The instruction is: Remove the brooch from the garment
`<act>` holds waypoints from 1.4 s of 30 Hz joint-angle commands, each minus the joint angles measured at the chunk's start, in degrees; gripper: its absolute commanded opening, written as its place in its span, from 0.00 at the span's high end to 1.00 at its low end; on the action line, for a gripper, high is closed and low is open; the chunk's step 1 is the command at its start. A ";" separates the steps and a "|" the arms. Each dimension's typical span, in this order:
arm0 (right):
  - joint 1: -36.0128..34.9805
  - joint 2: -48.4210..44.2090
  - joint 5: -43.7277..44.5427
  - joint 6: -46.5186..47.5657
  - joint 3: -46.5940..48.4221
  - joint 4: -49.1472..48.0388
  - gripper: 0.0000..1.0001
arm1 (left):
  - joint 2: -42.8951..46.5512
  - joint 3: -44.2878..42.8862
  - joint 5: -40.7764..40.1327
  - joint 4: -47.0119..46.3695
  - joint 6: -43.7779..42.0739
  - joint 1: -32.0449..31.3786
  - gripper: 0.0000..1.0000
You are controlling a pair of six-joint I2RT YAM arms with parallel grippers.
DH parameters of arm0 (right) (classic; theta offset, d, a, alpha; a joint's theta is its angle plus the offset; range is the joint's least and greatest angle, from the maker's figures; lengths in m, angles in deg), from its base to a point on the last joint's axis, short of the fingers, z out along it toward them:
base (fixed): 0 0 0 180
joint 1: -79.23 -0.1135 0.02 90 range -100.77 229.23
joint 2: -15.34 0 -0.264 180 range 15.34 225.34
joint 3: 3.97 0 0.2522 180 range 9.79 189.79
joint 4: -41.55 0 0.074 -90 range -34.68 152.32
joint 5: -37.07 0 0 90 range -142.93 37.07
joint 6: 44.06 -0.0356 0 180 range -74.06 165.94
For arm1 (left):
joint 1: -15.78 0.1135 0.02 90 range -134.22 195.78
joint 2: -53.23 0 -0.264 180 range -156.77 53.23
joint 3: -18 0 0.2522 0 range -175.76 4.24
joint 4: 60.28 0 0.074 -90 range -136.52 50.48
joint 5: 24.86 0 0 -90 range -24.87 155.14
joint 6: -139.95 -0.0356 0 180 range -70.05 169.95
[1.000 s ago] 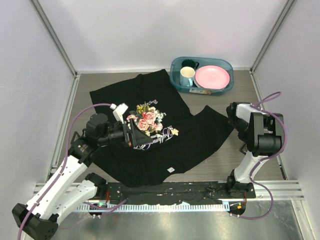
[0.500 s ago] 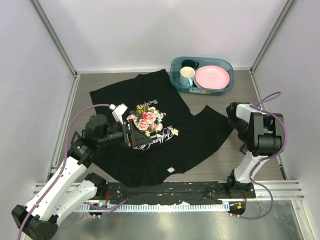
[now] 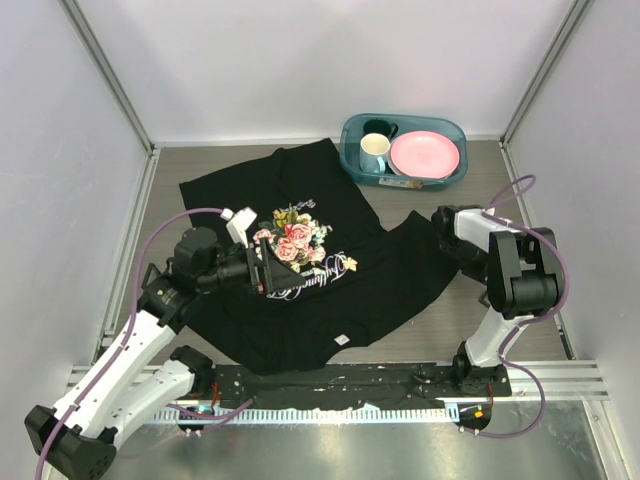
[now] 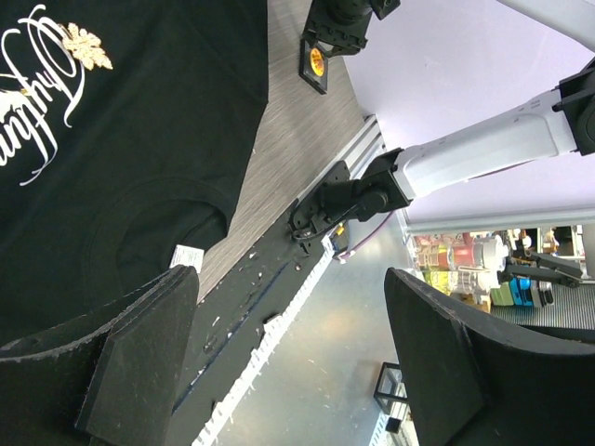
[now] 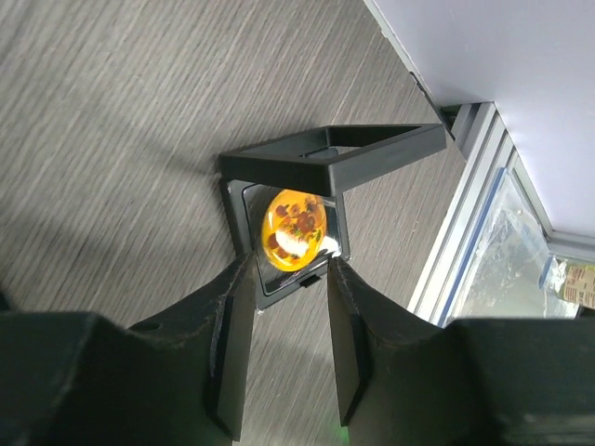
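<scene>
Right gripper [image 5: 286, 268]: fingers partly apart, nothing clamped between them. They stand on the two sides of the near corner of a small black case [image 5: 372, 149]. I cannot tell whether the pads touch its wall.
Brooch [image 5: 296, 228]: directly ahead of the right fingertips. It lies flat in the case, face up, and it is free of both fingers.
Brooch shape: round, so it has no long axis. The case is square and its lid stands open on the far side from the gripper.
Place from the garment [image 3: 300, 320]: the brooch is off the cloth, on the bare table [image 5: 112, 111] just beside the garment's right edge.
Left gripper [image 4: 288, 362]: fingers wide apart and holding nothing. It is over the garment, beside the rose print, well apart from the brooch.
Nearer arm: the right one, clearly.
Judgement: the removal looks nearly finished. The coming move probably needs the right fingers to go straight back from the case, because a sideways pull could drag it.
</scene>
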 commanded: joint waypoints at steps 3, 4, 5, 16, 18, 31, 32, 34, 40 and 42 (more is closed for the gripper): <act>-0.95 -3.72 2.31 -0.69 -0.21 -0.88 0.59 | -1.01 -0.21 -0.55 -1.44 -0.31 0.21 0.14; -1.30 -4.33 2.31 -0.60 -0.21 -1.14 0.59 | -1.27 -0.30 -0.55 -1.44 -0.40 0.21 0.14; -2.70 -4.86 2.31 -0.25 -0.30 -1.49 0.59 | -1.54 -0.39 -0.72 -1.53 -0.49 0.12 0.14; -18.61 -20.93 -12.87 18.63 -1.88 -19.46 0.53 | -3.83 -2.41 -10.71 2.16 -1.11 0.21 0.14; -19.76 -26.36 -24.37 24.60 -4.41 -24.84 0.53 | -2.16 -1.19 -13.54 2.25 -0.67 0.21 0.14; -35.57 -11.04 -41.51 32.97 -1.80 -47.81 0.44 | -22.57 9.72 -14.97 -32.26 12.34 -0.66 0.47; -36.45 -10.23 -39.98 33.32 -1.10 -47.81 0.45 | -25.42 8.41 -15.05 -34.38 12.17 -1.28 0.48; -38.21 -9.09 -36.82 33.59 -1.35 -48.77 0.48 | -32.95 7.26 -16.45 -39.83 11.82 -2.77 0.52; -40.32 -8.29 -33.03 35.61 -3.81 -50.70 0.56 | -44.33 4.80 -23.03 -47.05 10.76 -5.24 0.57; -40.59 -8.73 -31.97 36.05 -5.22 -52.11 0.56 | -47.23 4.88 -24.45 -50.37 11.11 -5.33 0.59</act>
